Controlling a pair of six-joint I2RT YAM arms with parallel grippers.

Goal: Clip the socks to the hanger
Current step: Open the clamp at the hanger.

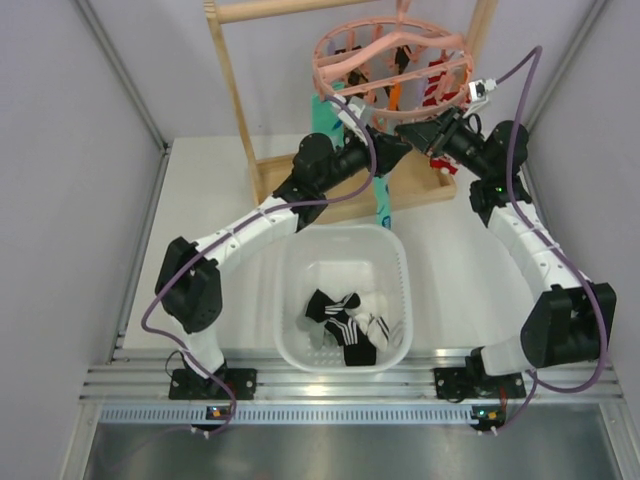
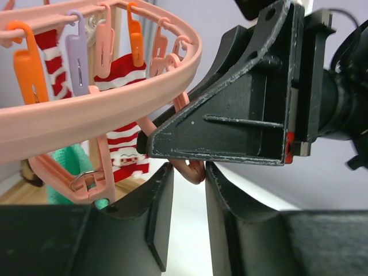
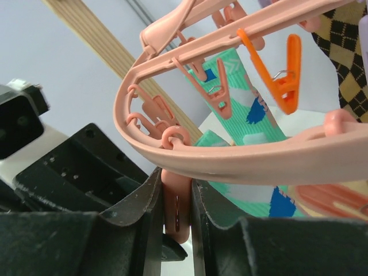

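From above, we are seeing the pink hanger (image 1: 390,60) hanging up at the wooden rack (image 1: 235,95) on the far side of the table (image 1: 200,190), with a teal sock (image 1: 383,205) and a red-and-white striped sock (image 1: 437,80) dangling from it. Both arms are reaching up to its near rim, where the left claw (image 1: 393,148) and the right claw (image 1: 418,132) are meeting tip to tip. The socks (image 1: 345,320), black with white stripes, are lying loose in the white basket (image 1: 300,280) between the two arm bases, well apart from the hanger. In the left wrist view, the left claw (image 2: 188,169) is showing its fingers a little apart, with a curved pink piece (image 2: 194,172) sitting between their tips; we cannot tell whether they are pinching it. The right claw's black finger (image 2: 230,126) is crossing just above, beside the hanger (image 2: 115,109). In the right wrist view, the right claw (image 3: 175,179) is clamping a pink peg (image 3: 175,215) that is hanging from the hanger (image 3: 259,155), its fingers pressing on both sides. The teal sock (image 3: 241,98) is hanging behind the ring, and an orange peg (image 3: 284,80) is dangling nearby.
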